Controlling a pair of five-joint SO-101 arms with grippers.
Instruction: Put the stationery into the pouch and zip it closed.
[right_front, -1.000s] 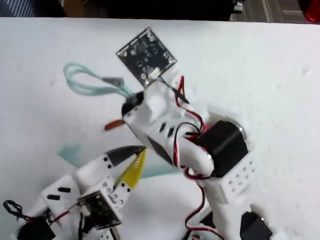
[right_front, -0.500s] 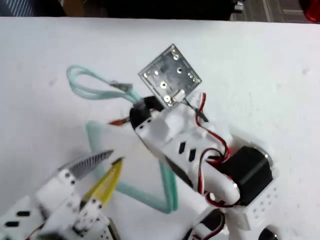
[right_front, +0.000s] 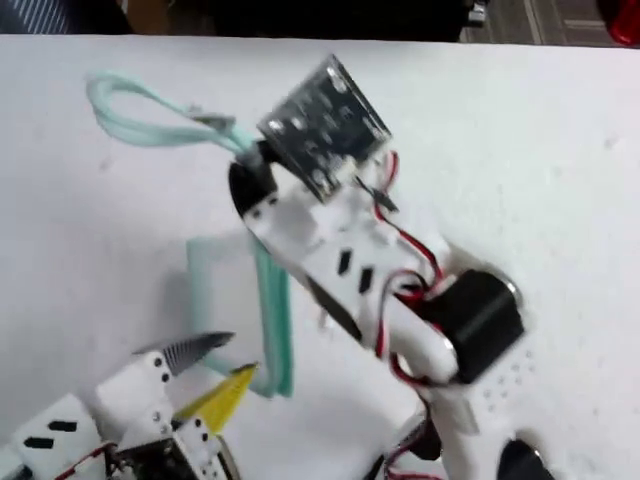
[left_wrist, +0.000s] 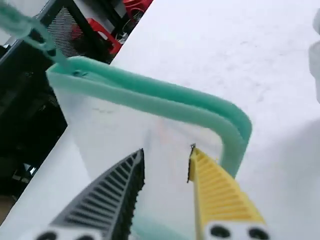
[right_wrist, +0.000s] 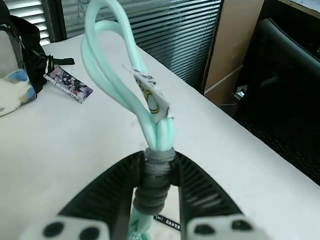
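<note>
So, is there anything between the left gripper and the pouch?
Nothing visible does. The left gripper is open directly at the pouch, both fingers in front of its clear face. The right gripper is shut on the cord loop at the other end.

The print on the tag (right_wrist: 151, 97) and the card (right_wrist: 68, 83) is unreadable.

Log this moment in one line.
left fingers: open over pouch | right fingers: shut on strap
</note>
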